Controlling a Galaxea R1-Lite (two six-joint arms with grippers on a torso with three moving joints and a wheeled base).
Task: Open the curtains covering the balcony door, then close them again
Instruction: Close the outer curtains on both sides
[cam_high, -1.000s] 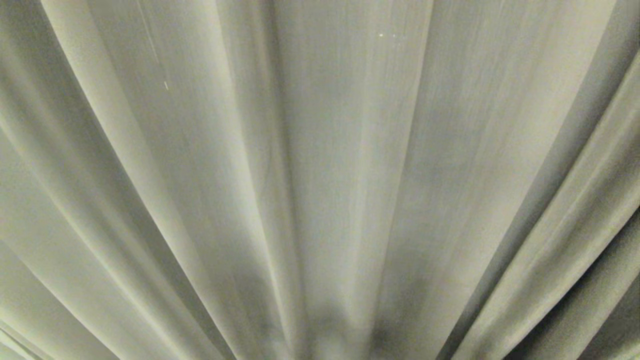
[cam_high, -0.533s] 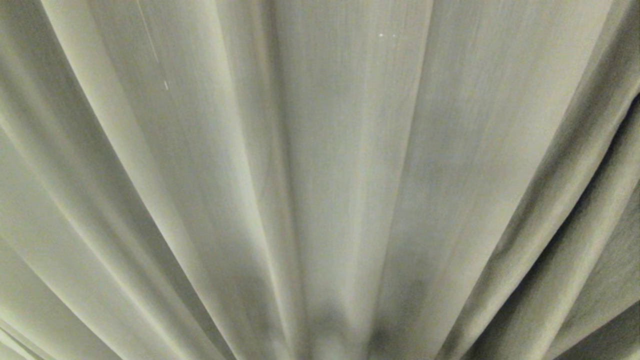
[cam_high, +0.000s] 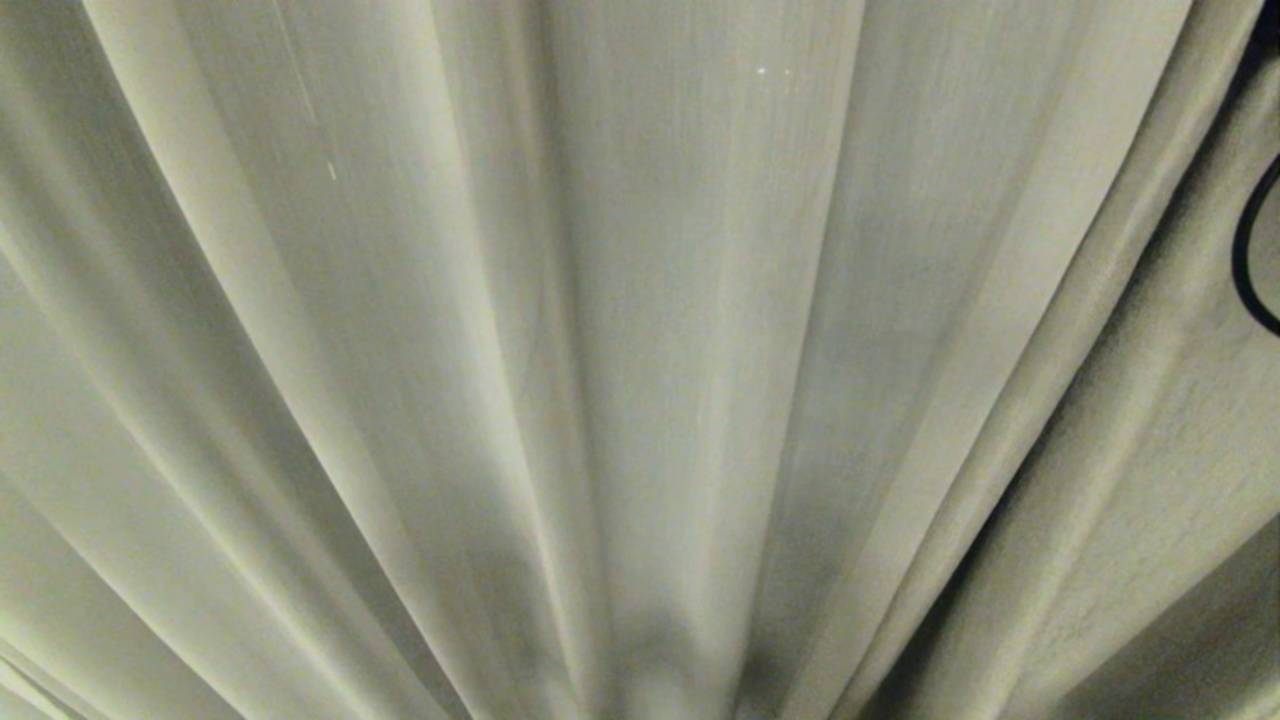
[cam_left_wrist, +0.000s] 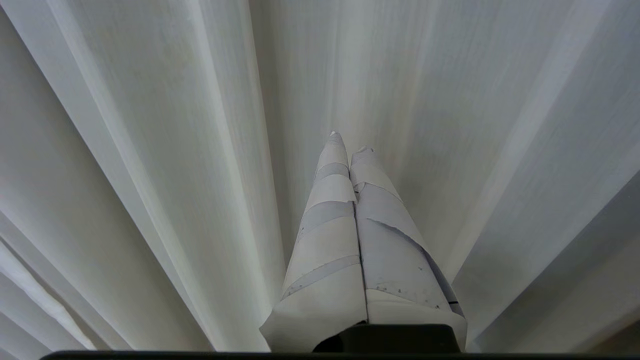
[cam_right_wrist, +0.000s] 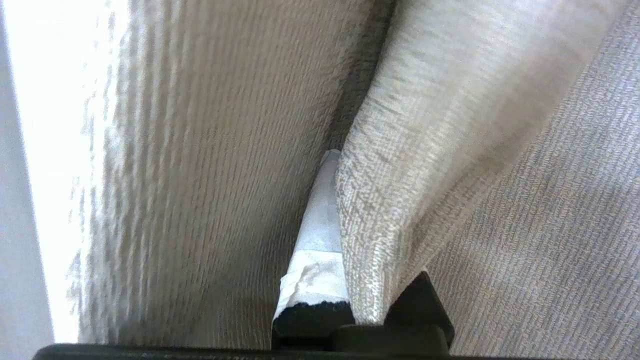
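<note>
Curtains (cam_high: 640, 360) pleated, right end effector (cam_right_wrist: 332, 210) pinching fold

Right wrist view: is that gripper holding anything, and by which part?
Yes. The right gripper is shut on a fold of the curtain. The left gripper is shut and empty.

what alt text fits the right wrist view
The right pincer is shut on a fold of the curtain, whose cream woven cloth fills most of the view. One taped finger shows beside the fold, with bright light along one edge.
</note>
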